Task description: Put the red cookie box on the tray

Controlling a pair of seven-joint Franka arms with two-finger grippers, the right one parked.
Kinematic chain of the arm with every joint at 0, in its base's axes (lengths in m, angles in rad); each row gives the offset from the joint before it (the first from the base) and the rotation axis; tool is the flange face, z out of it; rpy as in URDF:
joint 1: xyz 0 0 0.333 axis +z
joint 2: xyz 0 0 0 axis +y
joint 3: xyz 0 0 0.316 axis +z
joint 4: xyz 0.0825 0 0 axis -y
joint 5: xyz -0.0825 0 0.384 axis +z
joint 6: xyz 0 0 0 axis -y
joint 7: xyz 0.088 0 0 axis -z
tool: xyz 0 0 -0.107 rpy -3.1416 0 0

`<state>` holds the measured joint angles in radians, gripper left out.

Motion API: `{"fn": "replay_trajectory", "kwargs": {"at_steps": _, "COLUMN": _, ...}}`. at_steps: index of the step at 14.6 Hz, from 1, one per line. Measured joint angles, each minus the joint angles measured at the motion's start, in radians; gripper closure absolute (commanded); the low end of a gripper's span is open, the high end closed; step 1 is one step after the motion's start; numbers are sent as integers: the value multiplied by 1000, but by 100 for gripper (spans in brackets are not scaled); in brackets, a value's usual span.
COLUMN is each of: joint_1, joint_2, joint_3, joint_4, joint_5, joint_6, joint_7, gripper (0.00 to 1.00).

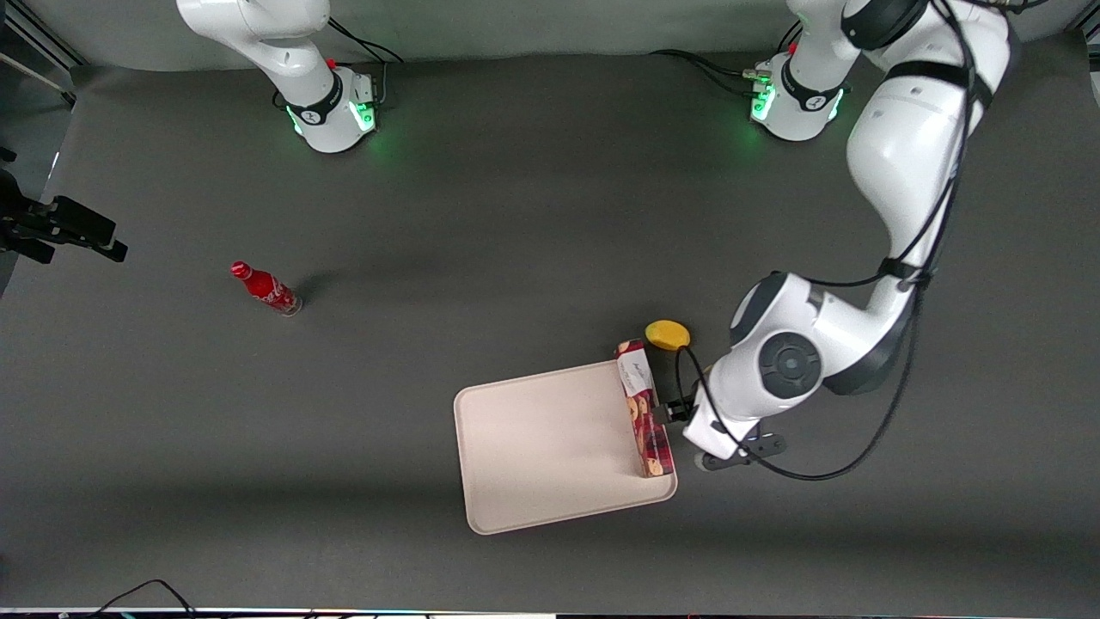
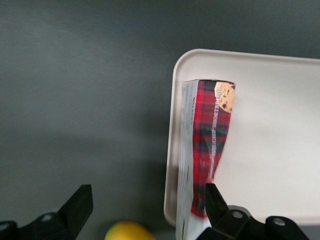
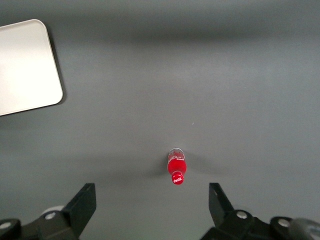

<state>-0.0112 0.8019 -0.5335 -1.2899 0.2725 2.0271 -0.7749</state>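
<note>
So the red cookie box [image 1: 645, 411] sits along the tray [image 1: 541, 447] edge nearest the working arm, its white-label end poking past the rim by a yellow lemon-ish thing [image 1: 667, 334]. The pincer [image 1: 675, 413] is spread wide beside it, gripping nothing, looks like a release.

Yellow obj [image 2: 128, 231] cut off; gripper [image 2: 145, 210] fingertips only.

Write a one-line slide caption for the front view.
Open gripper beside the red cookie box lying along the tray edge, yellow fruit close by.
</note>
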Motion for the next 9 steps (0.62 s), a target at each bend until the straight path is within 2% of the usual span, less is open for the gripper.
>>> {"fn": "replay_trajectory", "kwargs": {"at_steps": 5, "joint_1": 59, "joint_2": -190, "joint_3": 3, "joint_4": 33, "joint_5": -112, "joint_6": -250, "joint_7": 55, "gripper": 0}}
{"fn": "replay_trajectory", "kwargs": {"at_steps": 7, "joint_1": 96, "joint_2": -271, "joint_3": 28, "joint_4": 36, "joint_5": -155, "joint_6": -372, "joint_7": 161, "gripper": 0}}
{"fn": "replay_trajectory", "kwargs": {"at_steps": 9, "joint_1": 120, "joint_2": -355, "joint_3": 106, "joint_4": 39, "joint_5": -209, "joint_6": -481, "joint_7": 314, "gripper": 0}}
